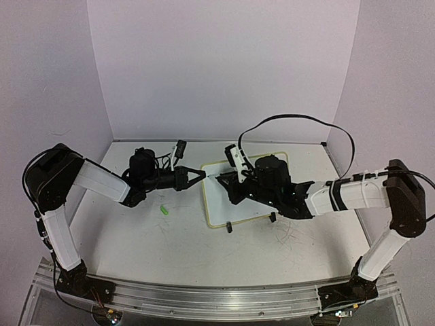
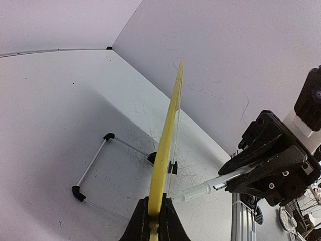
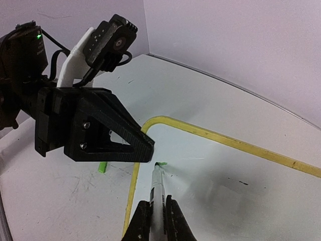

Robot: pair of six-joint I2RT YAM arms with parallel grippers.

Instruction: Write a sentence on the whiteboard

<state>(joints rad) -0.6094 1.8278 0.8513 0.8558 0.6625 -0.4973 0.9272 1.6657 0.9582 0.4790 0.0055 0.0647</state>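
Observation:
The whiteboard (image 1: 228,204), white with a pale yellow rim (image 3: 225,141), stands tilted on the table's middle. My left gripper (image 1: 203,174) is shut on the board's left edge; in the left wrist view the rim (image 2: 168,140) runs edge-on up from its closed jaws (image 2: 156,211). My right gripper (image 3: 156,211) is shut on a white marker (image 3: 157,188), whose green tip touches the board near its upper left corner. Of the sentence, only a short green stroke (image 3: 162,164) shows at the tip. From the left wrist view, the right gripper (image 2: 235,178) holds the marker (image 2: 205,189) against the board's face.
A small green marker cap (image 1: 164,210) lies on the scratched tabletop left of the board. Two black clip feet (image 1: 229,228) hold the board's near edge. A wire stand (image 2: 95,165) props the board from behind. White walls enclose the table on three sides.

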